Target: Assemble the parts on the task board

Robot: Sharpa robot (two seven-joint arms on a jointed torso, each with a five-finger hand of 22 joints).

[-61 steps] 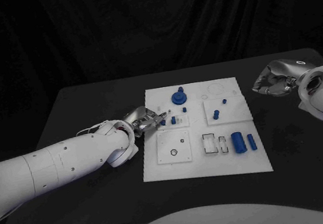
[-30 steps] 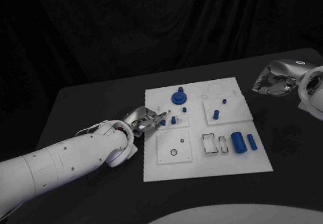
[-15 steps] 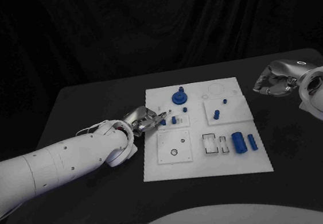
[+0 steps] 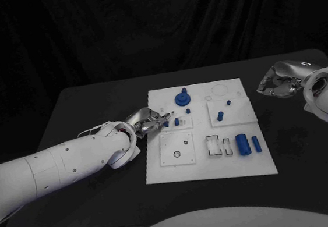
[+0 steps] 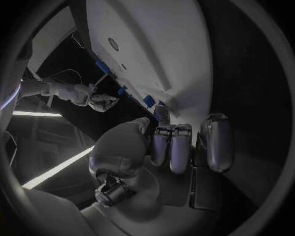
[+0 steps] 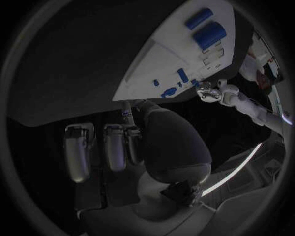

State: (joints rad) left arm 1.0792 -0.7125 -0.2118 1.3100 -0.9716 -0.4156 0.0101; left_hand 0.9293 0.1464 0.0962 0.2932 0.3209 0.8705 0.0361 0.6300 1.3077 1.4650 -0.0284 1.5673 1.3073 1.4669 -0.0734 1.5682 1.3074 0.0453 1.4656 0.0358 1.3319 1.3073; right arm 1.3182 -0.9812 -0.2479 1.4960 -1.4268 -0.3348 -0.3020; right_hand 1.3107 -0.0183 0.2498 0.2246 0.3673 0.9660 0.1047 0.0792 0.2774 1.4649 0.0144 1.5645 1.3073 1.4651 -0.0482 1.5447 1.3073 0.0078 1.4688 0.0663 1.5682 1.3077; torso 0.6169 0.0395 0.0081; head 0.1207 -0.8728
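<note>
Left robot hand [image 4: 147,120] reaches over the left edge of the white task board [image 4: 192,169] near its middle, fingers curled together, and hovers above the board, holding nothing. Nearest the robot, on the board's near half, lie a square plate with a round hole [image 4: 177,148], two small rectangular slots [image 4: 217,144], and two blue cylinders [image 4: 247,142] lying side by side. Farther back stand short blue pegs [image 4: 219,116] in two raised square plates, and beyond them a blue round knob [image 4: 182,97] beside an engraved circle. Right robot hand [image 4: 279,82] hovers over the black tabletop [image 4: 87,114], just off the board's far right corner, fingers curled inward and holding nothing.
</note>
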